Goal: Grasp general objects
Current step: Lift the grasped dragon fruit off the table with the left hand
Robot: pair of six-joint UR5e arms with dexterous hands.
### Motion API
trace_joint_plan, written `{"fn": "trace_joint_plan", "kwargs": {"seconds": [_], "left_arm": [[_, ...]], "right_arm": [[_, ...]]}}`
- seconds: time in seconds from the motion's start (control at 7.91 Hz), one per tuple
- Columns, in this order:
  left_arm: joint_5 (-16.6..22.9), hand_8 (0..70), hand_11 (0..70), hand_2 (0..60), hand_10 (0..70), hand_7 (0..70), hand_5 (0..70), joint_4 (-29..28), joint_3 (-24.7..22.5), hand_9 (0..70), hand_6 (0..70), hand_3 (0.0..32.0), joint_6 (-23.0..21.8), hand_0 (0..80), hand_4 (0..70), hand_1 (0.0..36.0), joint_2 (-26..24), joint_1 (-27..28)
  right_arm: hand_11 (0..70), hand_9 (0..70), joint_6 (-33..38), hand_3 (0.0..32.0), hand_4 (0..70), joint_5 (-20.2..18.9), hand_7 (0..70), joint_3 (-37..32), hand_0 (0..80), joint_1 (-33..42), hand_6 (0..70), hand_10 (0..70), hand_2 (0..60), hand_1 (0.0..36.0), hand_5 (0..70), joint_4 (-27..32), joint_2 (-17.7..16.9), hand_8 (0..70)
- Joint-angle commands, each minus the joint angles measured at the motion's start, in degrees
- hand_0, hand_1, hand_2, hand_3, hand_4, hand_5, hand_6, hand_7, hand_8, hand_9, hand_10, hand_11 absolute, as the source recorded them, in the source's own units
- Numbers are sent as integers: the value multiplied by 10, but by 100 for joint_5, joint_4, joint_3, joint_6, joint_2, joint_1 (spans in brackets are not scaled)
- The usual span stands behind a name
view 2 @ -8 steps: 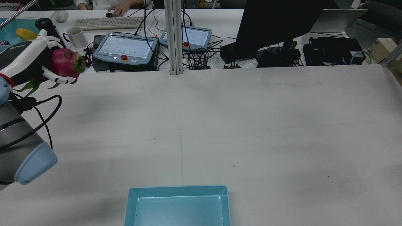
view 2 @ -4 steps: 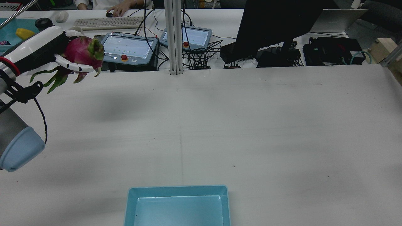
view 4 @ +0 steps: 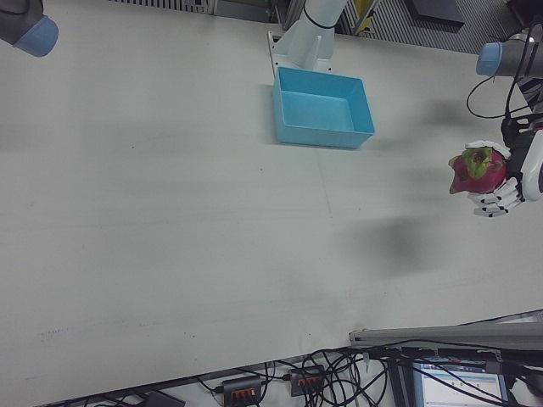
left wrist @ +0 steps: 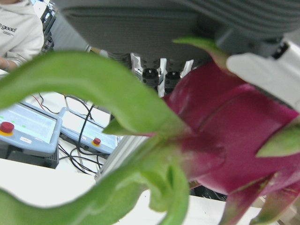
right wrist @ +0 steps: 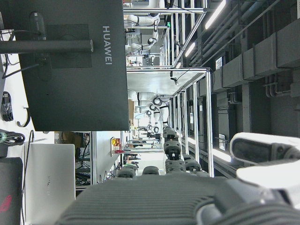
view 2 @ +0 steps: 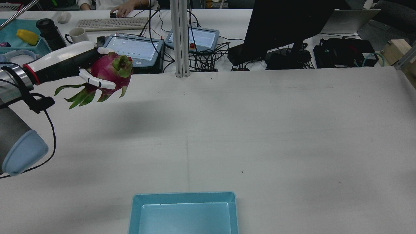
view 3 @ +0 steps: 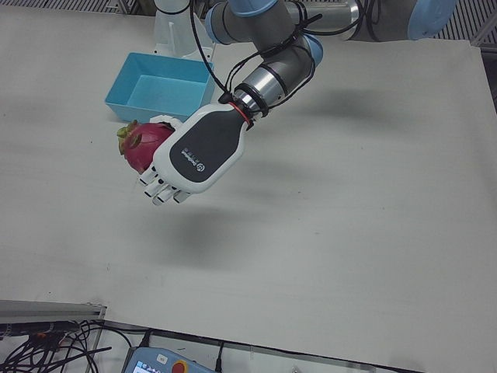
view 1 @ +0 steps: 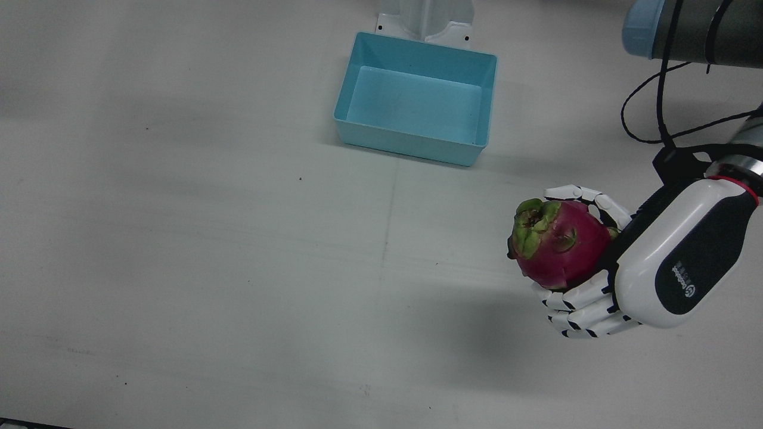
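- Front view: the left hand (view 1: 620,268) held the dragon fruit (view 1: 557,241) in its curled fingers (view 1: 581,307), above the worktop (view 1: 238,268)
- Rear view: green scales hung below the hand
- Right hand view: fingers slightly apart, gripping nothing

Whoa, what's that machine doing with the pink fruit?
The left robot hand has its fingers wrapped around a dragon fruit and is holding it in the air above the white table. An empty blue bin sits on the table some way off. The right robot hand shows only in its own camera, pointing at the room and holding nothing visible.
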Motion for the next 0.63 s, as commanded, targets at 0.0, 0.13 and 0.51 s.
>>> {"fn": "trace_joint_plan", "kwargs": {"seconds": [0.0, 0.13, 0.51], "left_arm": [[606, 169, 429, 335, 297, 450, 627, -196, -240, 285, 208, 0, -64, 228, 177, 42, -13, 410], [755, 171, 408, 350, 280, 452, 680, -170, -390, 283, 217, 0, -37, 243, 182, 47, -21, 666], [959, 210, 438, 467, 303, 472, 700, -171, -873, 318, 275, 0, 7, 312, 209, 79, -214, 1123]], "right_arm": [[0, 0, 0, 0, 0, 0, 0, 0, 0, 0, 0, 0, 0, 0, 0, 0, 0, 0], [0, 0, 0, 0, 0, 0, 0, 0, 0, 0, 0, 0, 0, 0, 0, 0, 0, 0], [0, 0, 0, 0, 0, 0, 0, 0, 0, 0, 0, 0, 0, 0, 0, 0, 0, 0]]}}
